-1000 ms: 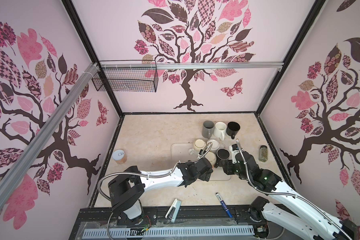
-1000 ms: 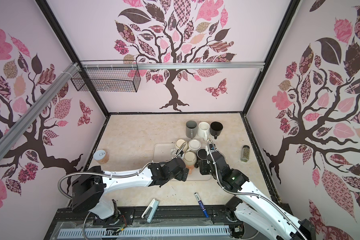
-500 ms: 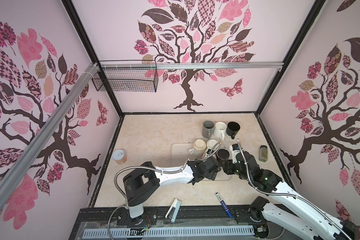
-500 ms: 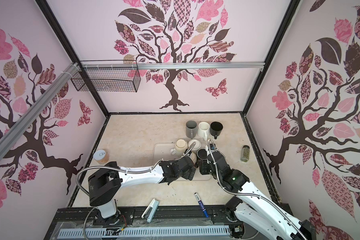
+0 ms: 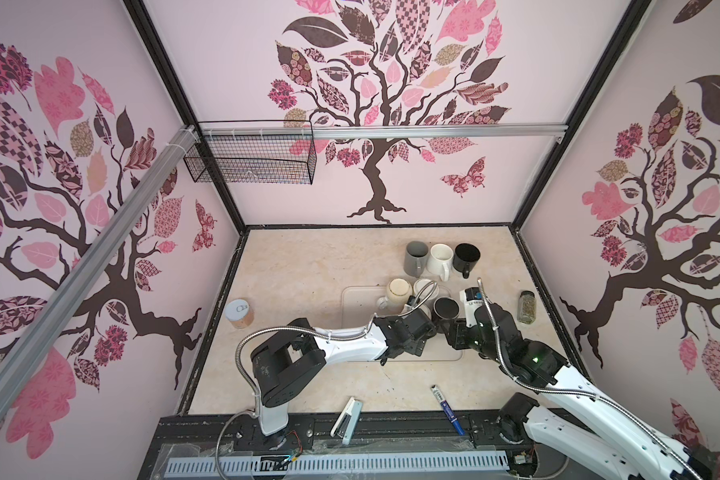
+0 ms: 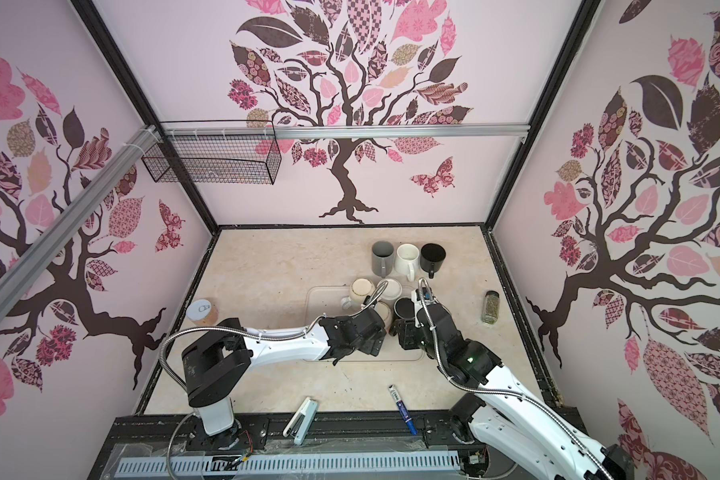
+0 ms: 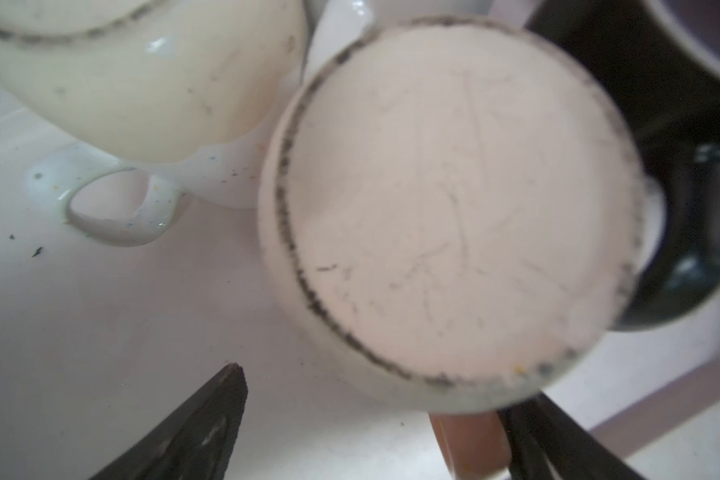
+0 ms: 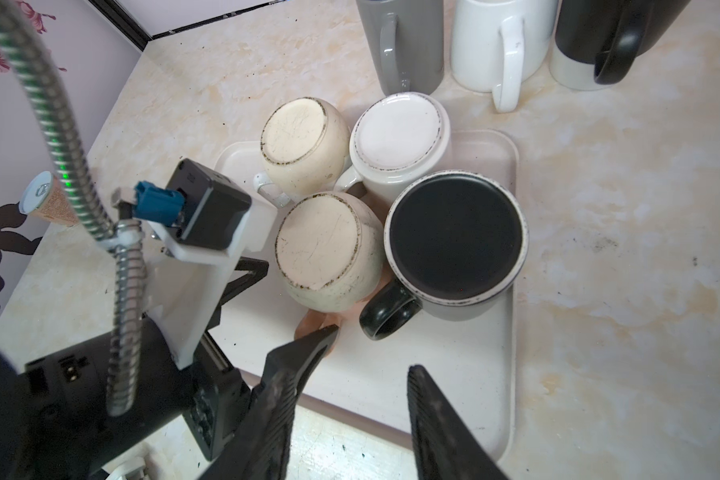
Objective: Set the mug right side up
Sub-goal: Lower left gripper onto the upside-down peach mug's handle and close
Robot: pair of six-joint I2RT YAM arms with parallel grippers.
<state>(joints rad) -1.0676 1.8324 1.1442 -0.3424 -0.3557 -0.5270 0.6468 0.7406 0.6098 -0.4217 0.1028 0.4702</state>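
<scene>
Several mugs stand upside down on a pale tray [image 8: 474, 374]. The front cream mug [image 8: 321, 245] [image 7: 454, 208] [image 6: 385, 312] shows its scuffed base and has a peach handle [image 7: 466, 444]. My left gripper [image 7: 387, 384] [image 6: 381, 328] is open with its jaws on either side of this mug. One finger [image 7: 208, 424] stands clear of the mug's wall and the other lies beside the handle. My right gripper [image 8: 375, 349] [image 5: 449, 332] is open and empty, low over the tray by the handle of the black upside-down mug [image 8: 454, 245].
Two more upturned mugs, cream [image 8: 304, 145] and white [image 8: 400, 137], crowd the tray's far side. Grey [image 5: 415, 257], white [image 5: 440, 258] and black [image 5: 465, 257] mugs stand upright behind it. A spice jar [image 5: 527, 306], a can [image 5: 239, 312], a stapler [image 5: 346, 417] and a marker [image 5: 445, 409] lie around.
My left arm has swung right and forward, bringing its open gripper up around the front cream mug. The right arm has stayed where it was.
</scene>
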